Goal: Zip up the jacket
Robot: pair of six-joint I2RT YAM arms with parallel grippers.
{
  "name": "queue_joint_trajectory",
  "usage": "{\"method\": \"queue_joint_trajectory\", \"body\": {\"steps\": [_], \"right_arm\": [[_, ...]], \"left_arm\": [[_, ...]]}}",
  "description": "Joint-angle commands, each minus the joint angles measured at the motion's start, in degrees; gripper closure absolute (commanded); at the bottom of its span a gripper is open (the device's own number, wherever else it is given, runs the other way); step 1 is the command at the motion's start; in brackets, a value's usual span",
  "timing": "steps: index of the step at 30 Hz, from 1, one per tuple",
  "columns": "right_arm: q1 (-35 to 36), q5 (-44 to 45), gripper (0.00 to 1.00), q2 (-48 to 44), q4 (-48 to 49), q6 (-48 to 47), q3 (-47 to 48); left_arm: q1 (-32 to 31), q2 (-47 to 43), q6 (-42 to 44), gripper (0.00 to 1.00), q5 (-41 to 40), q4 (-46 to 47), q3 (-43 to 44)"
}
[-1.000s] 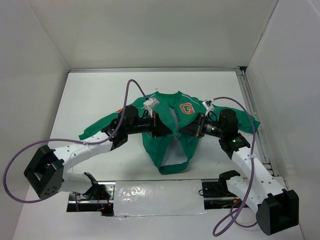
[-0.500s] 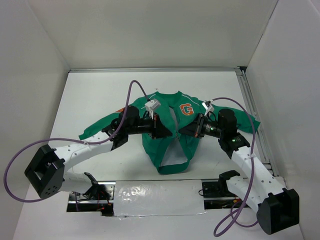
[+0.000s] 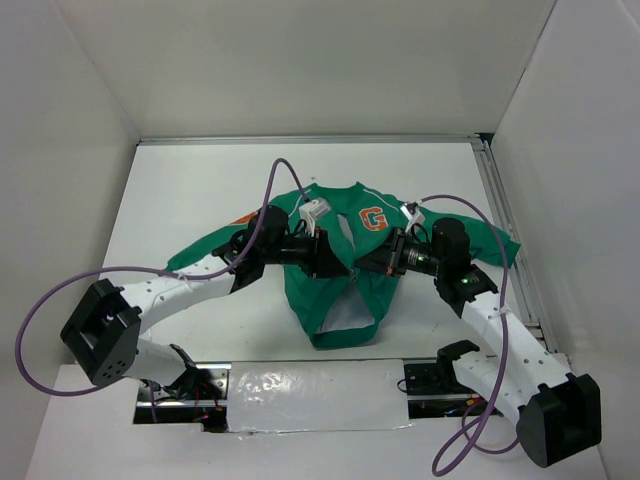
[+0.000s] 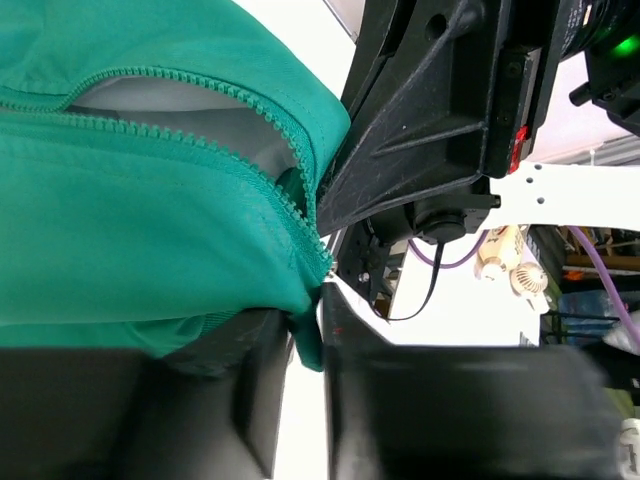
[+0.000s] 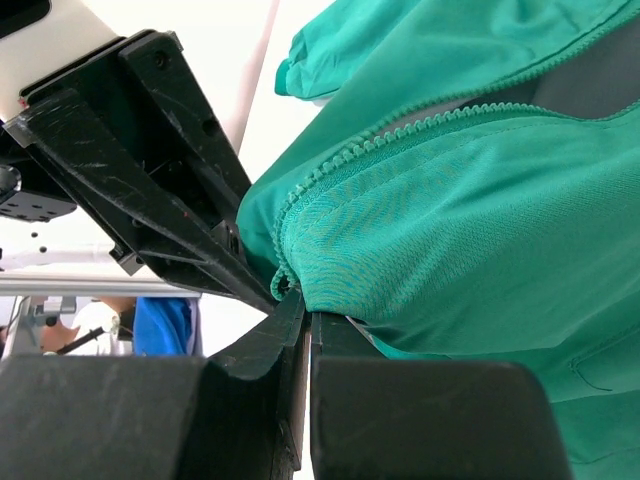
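Note:
The green jacket [image 3: 335, 285] with an orange "G" patch [image 3: 374, 218] lies on the white table, its front open and its ribbed hem toward the arms. My left gripper [image 3: 342, 266] and right gripper [image 3: 362, 266] meet over the open front. In the left wrist view the left gripper [image 4: 306, 345] is shut on the jacket's zipper edge [image 4: 308, 340]. In the right wrist view the right gripper [image 5: 308, 325] is shut on the jacket's zipper edge. The zipper teeth [image 5: 400, 130] run unjoined. The other gripper's black body fills the background of each wrist view.
White walls enclose the table on the left, back and right. A metal rail [image 3: 505, 235] runs along the right edge. Purple cables [image 3: 270, 180] loop over both arms. A taped strip [image 3: 310, 385] lies at the near edge between the arm bases.
My left arm has moved right and forward, its gripper staying about where it was. The jacket's hem has stayed about as wide and shifted slightly toward the near edge.

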Motion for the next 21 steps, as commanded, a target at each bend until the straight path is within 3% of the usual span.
{"method": "queue_joint_trajectory", "body": {"steps": [1, 2, 5, 10, 15, 21], "right_arm": [[0.72, 0.8, 1.0, -0.69, 2.17, -0.26, 2.34], [0.89, 0.8, 1.0, -0.69, 4.09, 0.1, 2.34], [0.98, 1.67, 1.0, -0.34, 6.12, 2.21, 1.98], [1.07, 5.8, 1.0, -0.51, 6.83, 5.11, 3.38], [-1.74, 7.75, 1.0, 1.15, 3.84, 6.17, 7.95], [-1.4, 6.05, 1.0, 2.74, -3.41, 0.04, 9.27]], "left_arm": [[-0.11, 0.12, -0.72, 0.72, 1.26, 2.61, 1.51], [-0.11, 0.21, -0.81, 0.85, 0.91, 2.44, 1.51], [-0.11, 0.74, -0.89, 1.0, 1.26, 2.52, 1.34], [-0.37, -0.22, 0.94, 1.0, 0.74, 3.49, -2.6], [-4.06, -3.04, 4.2, 1.0, -7.17, -2.12, -5.78], [-3.45, -5.68, 1.66, 1.0, -11.39, -3.63, -7.03]]}}
